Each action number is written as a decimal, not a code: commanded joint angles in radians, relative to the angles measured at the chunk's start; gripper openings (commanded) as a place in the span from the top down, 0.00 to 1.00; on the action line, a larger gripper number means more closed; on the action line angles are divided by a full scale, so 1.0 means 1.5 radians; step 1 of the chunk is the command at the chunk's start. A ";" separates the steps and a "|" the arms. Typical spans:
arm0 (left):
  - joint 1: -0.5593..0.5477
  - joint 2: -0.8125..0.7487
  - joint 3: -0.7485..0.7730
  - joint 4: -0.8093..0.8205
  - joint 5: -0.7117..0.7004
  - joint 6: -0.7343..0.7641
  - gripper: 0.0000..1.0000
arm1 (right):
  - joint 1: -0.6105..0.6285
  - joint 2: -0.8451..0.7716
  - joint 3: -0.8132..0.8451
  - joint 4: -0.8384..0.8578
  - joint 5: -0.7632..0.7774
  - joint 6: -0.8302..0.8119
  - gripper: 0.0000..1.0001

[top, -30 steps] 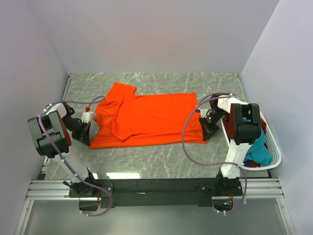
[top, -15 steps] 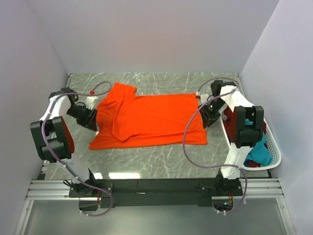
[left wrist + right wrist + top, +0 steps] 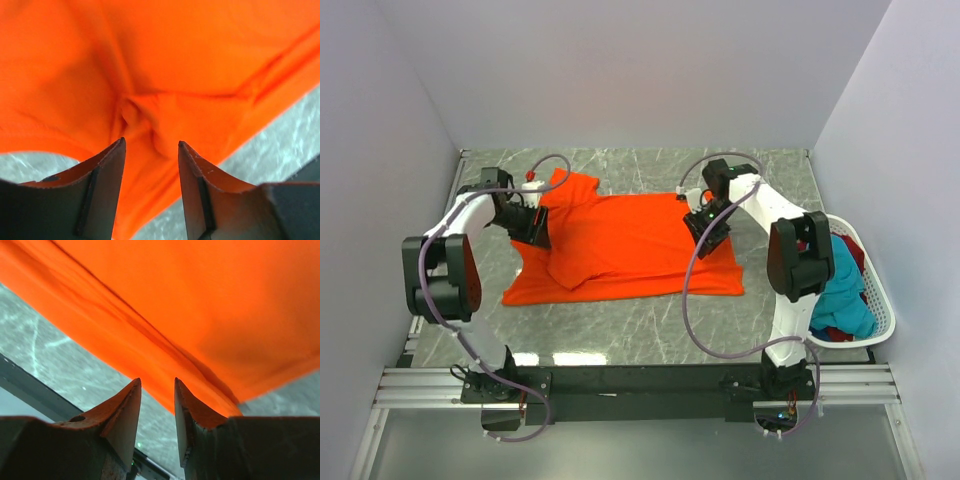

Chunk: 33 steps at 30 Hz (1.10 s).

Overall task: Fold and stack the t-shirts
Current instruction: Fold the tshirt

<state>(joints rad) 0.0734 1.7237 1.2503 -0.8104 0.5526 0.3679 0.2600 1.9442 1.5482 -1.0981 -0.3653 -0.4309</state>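
Here, the right arm [image 3: 798,262] partly hides the basket [image 3: 883,300] of t-shirts [image 3: 852,308].

A t-shirt [image 3: 630,245] lies spread across the middle of the worktop [image 3: 640,325]. The left tool [image 3: 535,225] sits over its left end, the right tool [image 3: 705,228] near its far right corner. Right of it stands a basket [image 3: 880,322] with other t-shirts [image 3: 845,305] heaped inside.

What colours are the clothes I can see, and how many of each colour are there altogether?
Orange t-shirt, flat on the table: 1
Teal cloth in the white basket: 1
Dark red cloth in the basket: 1
Total: 3 showing; the heap may hide more.
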 commanded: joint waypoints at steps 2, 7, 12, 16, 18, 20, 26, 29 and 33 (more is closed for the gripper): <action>-0.012 0.049 0.044 0.059 -0.038 -0.062 0.49 | 0.024 0.025 0.042 0.027 -0.023 0.029 0.60; -0.022 0.077 0.050 0.059 -0.040 -0.055 0.48 | 0.028 0.046 0.040 0.034 0.001 0.004 0.56; -0.031 0.096 0.054 0.073 -0.042 -0.061 0.48 | 0.027 0.060 0.025 0.036 0.047 -0.035 0.50; -0.034 0.113 0.064 0.069 -0.030 -0.065 0.58 | 0.027 0.063 0.017 0.033 0.071 -0.071 0.48; -0.034 0.114 0.068 0.060 -0.021 -0.062 0.68 | 0.026 0.066 0.014 0.024 0.076 -0.083 0.48; -0.034 0.111 0.070 0.052 -0.020 -0.061 0.78 | 0.027 0.068 0.009 0.018 0.079 -0.103 0.48; -0.031 0.092 0.073 0.035 -0.021 -0.061 0.99 | 0.027 0.067 -0.006 0.004 0.093 -0.146 0.48; -0.024 0.091 0.078 0.024 -0.016 -0.060 0.99 | 0.027 0.059 -0.020 0.001 0.107 -0.166 0.48; -0.021 0.088 0.079 0.018 -0.016 -0.059 0.99 | 0.021 0.040 -0.042 -0.009 0.109 -0.184 0.48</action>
<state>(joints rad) 0.0334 1.8957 1.3315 -0.7605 0.5003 0.2714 0.2996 2.0384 1.5040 -1.0798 -0.2199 -0.6563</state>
